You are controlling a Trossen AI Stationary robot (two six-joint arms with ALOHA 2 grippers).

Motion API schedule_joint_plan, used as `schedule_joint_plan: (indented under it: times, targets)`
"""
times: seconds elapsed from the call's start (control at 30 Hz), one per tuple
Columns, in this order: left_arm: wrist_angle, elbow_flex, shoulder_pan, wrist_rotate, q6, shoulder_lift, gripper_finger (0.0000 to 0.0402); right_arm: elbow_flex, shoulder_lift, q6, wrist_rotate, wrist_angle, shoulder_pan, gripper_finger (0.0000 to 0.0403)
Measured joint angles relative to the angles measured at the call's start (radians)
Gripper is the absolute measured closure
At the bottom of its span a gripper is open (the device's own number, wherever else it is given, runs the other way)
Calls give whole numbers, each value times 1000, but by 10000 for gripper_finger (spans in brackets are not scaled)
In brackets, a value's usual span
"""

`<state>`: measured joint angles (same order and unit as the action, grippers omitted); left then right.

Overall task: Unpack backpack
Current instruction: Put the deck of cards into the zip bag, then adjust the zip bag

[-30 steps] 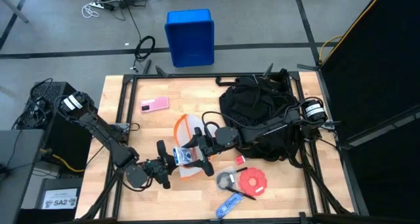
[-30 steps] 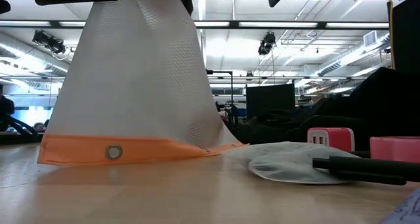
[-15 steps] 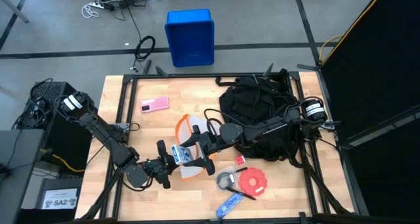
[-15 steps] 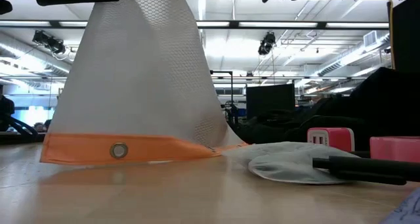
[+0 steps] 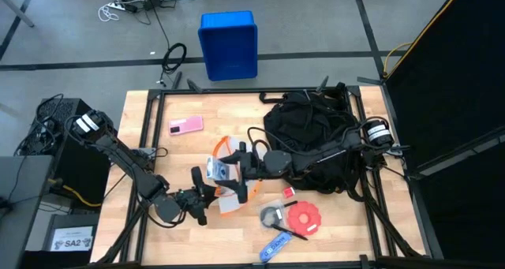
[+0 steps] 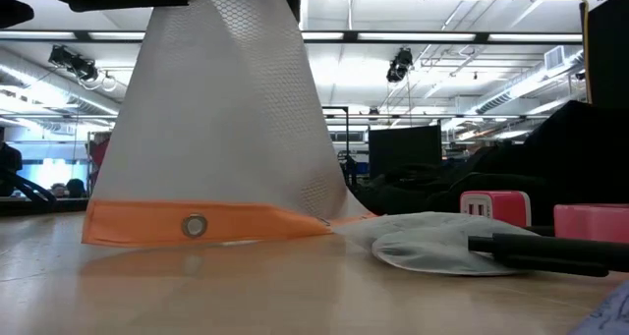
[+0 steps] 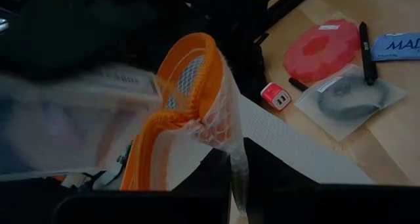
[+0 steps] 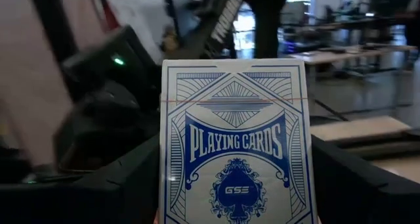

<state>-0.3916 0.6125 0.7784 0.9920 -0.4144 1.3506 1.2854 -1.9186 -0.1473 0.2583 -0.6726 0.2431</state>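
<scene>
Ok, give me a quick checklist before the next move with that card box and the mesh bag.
1. Right gripper holding the playing cards box: ok, box sits between its fingers.
2. Left gripper shut on the orange-trimmed mesh bag: ok, bag hangs lifted.
3. Box fully clear of the bag: cannot tell.
4. Bare table free for a drop: ok, beside the pink phone.
5. Backpack emptied: cannot tell.

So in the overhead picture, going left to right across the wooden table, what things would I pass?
Pink phone → mesh pouch with orange trim → red round disc → black backpack. The small things near the disc go clear pouch → charger, with the blue stick and pen just below.
</scene>
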Motion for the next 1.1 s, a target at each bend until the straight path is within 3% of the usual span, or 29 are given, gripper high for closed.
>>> schedule_joint_plan:
  times: [0.13, 0.53, 0.73, 0.83, 1.1]
  targets:
    - [0, 0, 0, 0, 0, 0, 402, 0, 0, 22, 68, 29, 27, 130]
    - [-6, 0, 0, 0, 0, 0, 402, 0, 0, 20, 73, 162, 78, 130]
    - [-6, 0, 0, 0, 0, 0, 402, 0, 0, 75, 63, 165, 78, 53]
    - [-6, 0, 0, 0, 0, 0, 402, 0, 0, 120, 60, 165, 78, 34]
    - [0, 0, 0, 5, 0, 0, 402, 0, 97, 193, 54, 268, 78, 61]
